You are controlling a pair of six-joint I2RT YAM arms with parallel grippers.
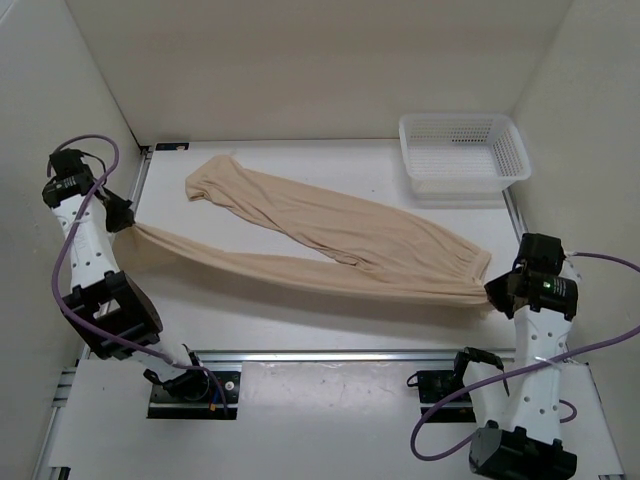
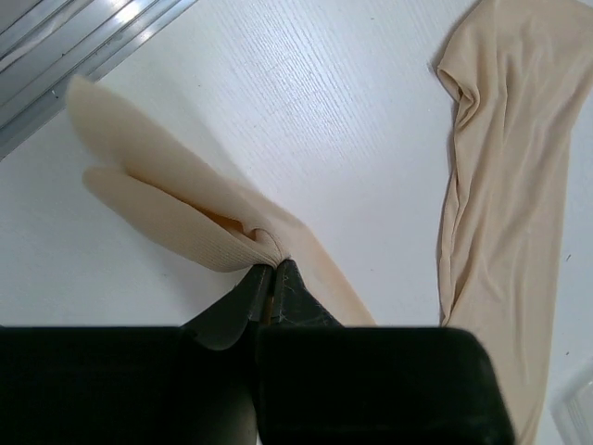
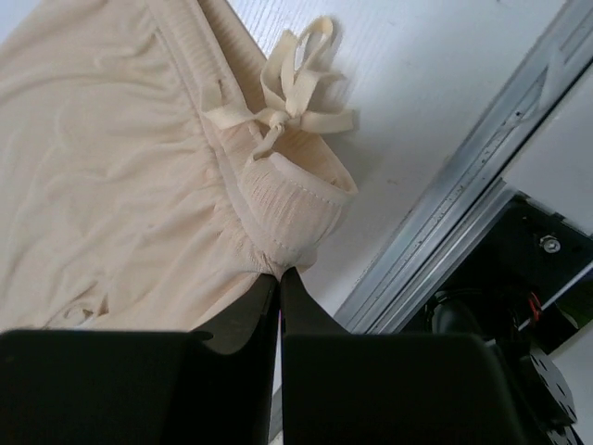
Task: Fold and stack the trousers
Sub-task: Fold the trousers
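The beige trousers lie spread across the table, one leg running to the back left, the other stretched toward the left edge. My left gripper is shut on that leg's ribbed cuff. At the right, my right gripper is shut on the gathered waistband, next to its tied drawstring. The cloth is pulled taut between the two grippers. In both wrist views the jaws pinch fabric at their tips, left gripper and right gripper.
A white mesh basket stands at the back right corner. White walls close in the table on the left, right and back. A metal rail runs along the near edge, also seen as the rail beside the waistband.
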